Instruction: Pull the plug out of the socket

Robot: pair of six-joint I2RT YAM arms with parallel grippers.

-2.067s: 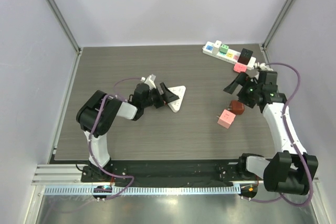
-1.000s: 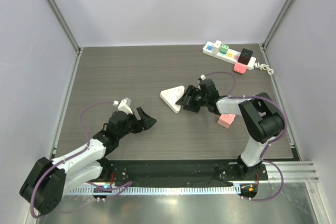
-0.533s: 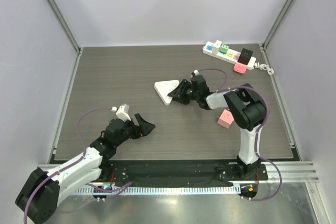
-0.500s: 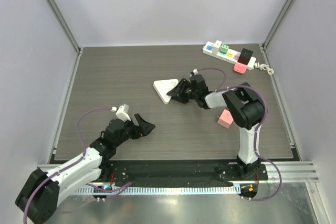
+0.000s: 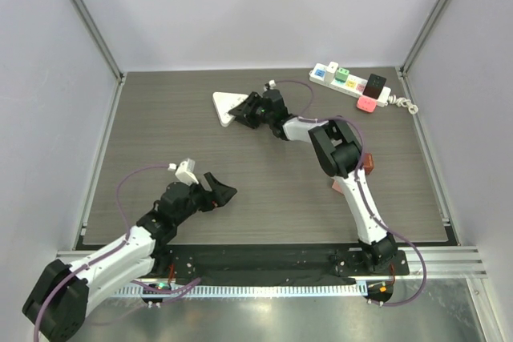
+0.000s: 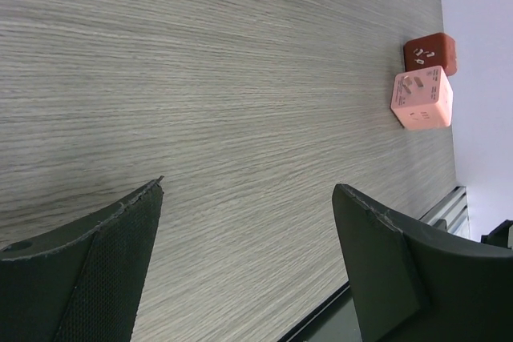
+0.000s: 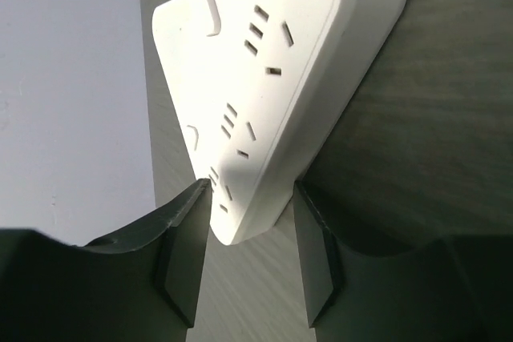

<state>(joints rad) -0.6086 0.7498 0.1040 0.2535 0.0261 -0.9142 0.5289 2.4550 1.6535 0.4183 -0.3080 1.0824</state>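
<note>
A white triangular socket (image 5: 227, 106) lies flat on the table, far centre-left. My right gripper (image 5: 243, 111) is stretched out to it from the right. In the right wrist view the socket (image 7: 272, 62) has its near corner between the jaws, and the right gripper (image 7: 251, 186) is half open around that corner. The socket holes that show are bare. A red-brown plug (image 6: 430, 52) and a pink cube plug (image 6: 422, 98) lie loose, side by side, on the right of the table. My left gripper (image 5: 223, 190) hovers open at the near left, holding nothing (image 6: 248, 186).
A white power strip (image 5: 353, 82) with green, black and pink plugs in it sits at the far right corner, its cord coiled beside it. The right arm's links span the table's right half, over the red-brown plug (image 5: 368, 162) and the pink plug (image 5: 339, 185).
The right gripper and the white socket have slid together toward the far left. The left gripper has stayed almost still at the near left, open.
</note>
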